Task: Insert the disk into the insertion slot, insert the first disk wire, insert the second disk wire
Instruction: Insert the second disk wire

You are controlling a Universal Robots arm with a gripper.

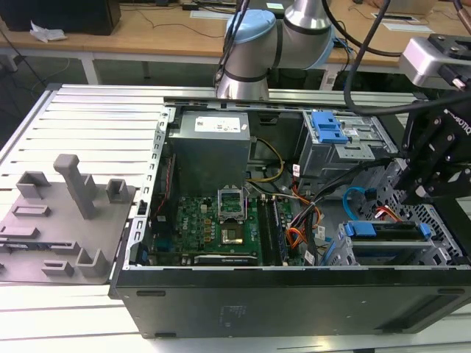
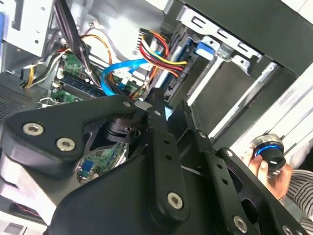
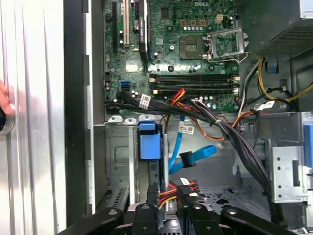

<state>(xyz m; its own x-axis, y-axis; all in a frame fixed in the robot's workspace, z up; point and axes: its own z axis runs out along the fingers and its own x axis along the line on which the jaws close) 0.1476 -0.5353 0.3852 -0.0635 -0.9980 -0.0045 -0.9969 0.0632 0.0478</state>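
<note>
Exterior view shows the flat silver-grey disk in its bright blue plastic carrier lying in the insertion slot of the silver perforated sheet-metal cage. The cage sits in the corner of the open black computer case, toward the exterior view's right and against the near wall. Judged from this, the disk step is complete.

In the first wrist view, the thin light-blue second disk wire loops just beside the carrier. Its small dark plug hangs free, apart from the disk.

The black gripper hangs over the cage. It is nearest the red, yellow and black wire bundle seen in the second wrist view. Whether the gripper is spread or pinching a plug cannot be told.

Hazards:
- A plug presented tilted or offset to the disk's connector could jam or bend its contacts.
- The loose light-blue loop lies close to the gripper and could snag on it, dragging the plug aside.
- The bundles crossing the cage could be trapped under a descending plug.
</note>
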